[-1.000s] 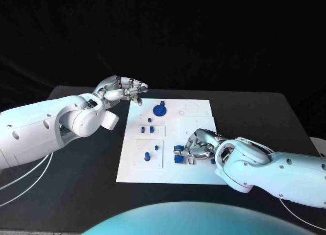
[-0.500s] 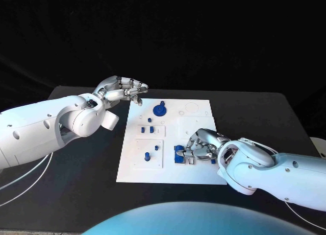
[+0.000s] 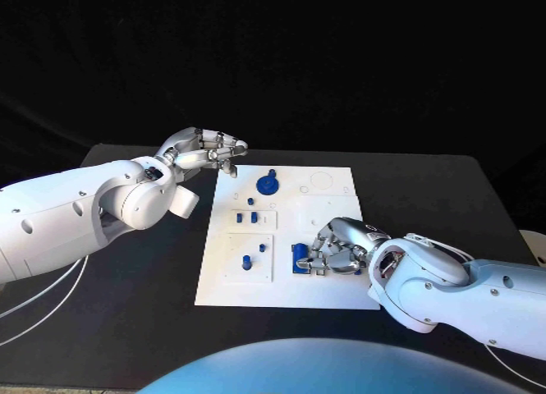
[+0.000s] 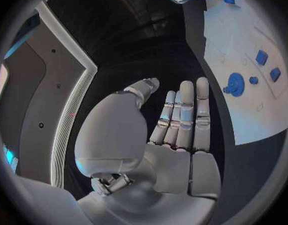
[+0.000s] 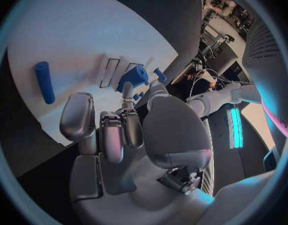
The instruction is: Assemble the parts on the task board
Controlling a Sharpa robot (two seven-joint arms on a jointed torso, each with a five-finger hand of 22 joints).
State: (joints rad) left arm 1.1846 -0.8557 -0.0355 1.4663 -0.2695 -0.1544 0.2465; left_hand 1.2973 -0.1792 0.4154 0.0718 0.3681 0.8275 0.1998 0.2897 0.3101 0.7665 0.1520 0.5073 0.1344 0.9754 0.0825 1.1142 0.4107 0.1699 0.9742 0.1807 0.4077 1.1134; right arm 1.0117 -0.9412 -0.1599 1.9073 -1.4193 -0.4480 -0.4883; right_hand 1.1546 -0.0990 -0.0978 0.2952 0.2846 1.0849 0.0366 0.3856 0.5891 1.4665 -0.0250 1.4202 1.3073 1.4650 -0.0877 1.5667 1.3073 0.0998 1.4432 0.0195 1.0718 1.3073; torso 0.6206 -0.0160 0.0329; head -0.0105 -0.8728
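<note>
The white task board [image 3: 285,271] lies in the middle of the black table [image 3: 438,189], with small blue parts standing in it, among them a round part [image 3: 268,183] near its far end. The right hand [image 3: 329,250] rests on the board's right side, its fingers curled beside a blue part [image 3: 302,261], not gripping it. The left hand [image 3: 208,152] hovers beside the board's far left corner, fingers straight and close together, holding nothing.
</note>
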